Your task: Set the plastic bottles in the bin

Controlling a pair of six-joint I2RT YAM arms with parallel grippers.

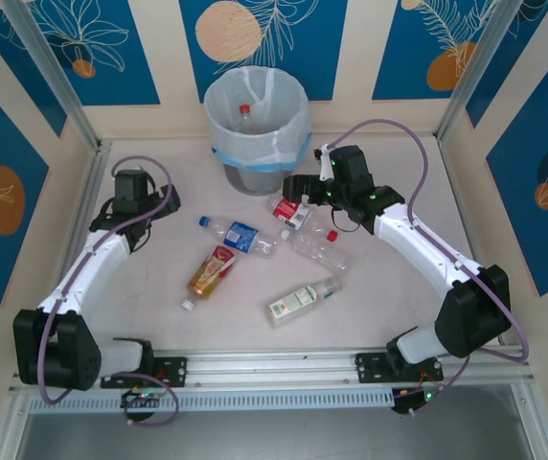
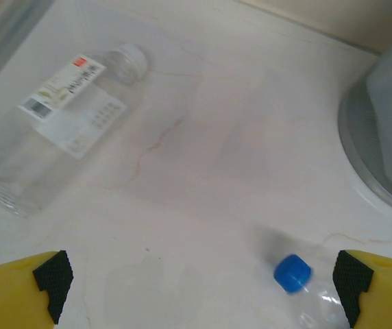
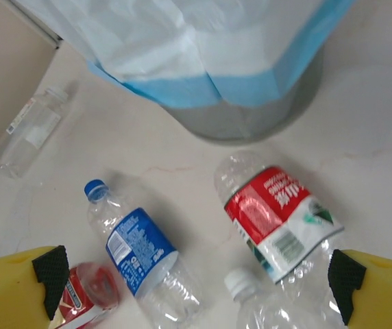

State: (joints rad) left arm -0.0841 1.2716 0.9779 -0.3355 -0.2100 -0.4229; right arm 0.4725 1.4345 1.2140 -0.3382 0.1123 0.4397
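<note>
Beside the bin (image 1: 255, 180), right end effector (image 3: 199, 277) wide open above red-label bottle (image 3: 278, 223), left end effector (image 2: 203, 281) open, empty.

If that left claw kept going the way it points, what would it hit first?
Probably bare table; the open left gripper angles down at it. The blue-capped bottle lies close by one finger and might get brushed, though depth is hard to judge.
</note>
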